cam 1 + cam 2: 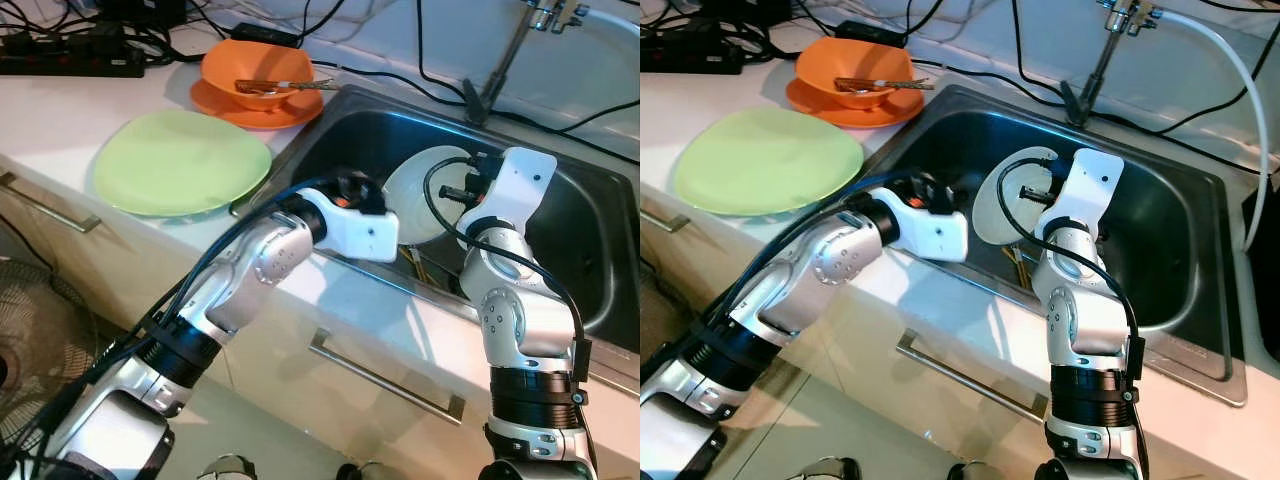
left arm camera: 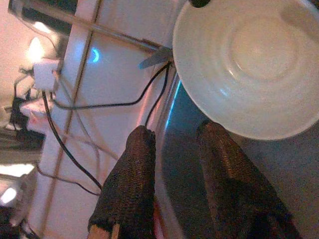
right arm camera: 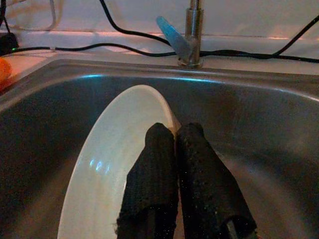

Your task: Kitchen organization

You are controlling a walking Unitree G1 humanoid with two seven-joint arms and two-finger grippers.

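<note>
Head cameras first: I'm looking down at a steel sink [image 1: 600, 215] set into a white counter [image 1: 60, 110]. Both my arms reach over the front rim into the basin. There's a white plate [image 1: 425, 195] in the sink, tipped up on its edge, and my right gripper [image 3: 174, 137] is at the plate's rim. My left gripper [image 2: 174, 144] is in the basin's near left corner, just beside the plate. From up here the wrist housings cover the fingertips on both sides, so the head views don't settle much.

On the counter to the left of the sink sits a light green plate [image 1: 180, 160] near the front edge. Behind it, toward the back, an orange bowl [image 1: 255, 72] sits on an orange plate [image 1: 250, 110] with some utensil [image 1: 285, 86] resting across the bowl. Black cables [image 1: 90, 45] run along the back edge, and the faucet [image 1: 1095, 65] stands at the sink's back rim.

Left wrist cam: my two fingers [image 2: 127, 189] are spread with a clear gap and nothing in it. The white plate is just past the tips, not touching as far as I can see.

Right wrist cam: the fingers [image 3: 152, 174] are pressed together side by side, pinching the plate's rim between them. The plate stands tilted in the basin, faucet base straight ahead.
</note>
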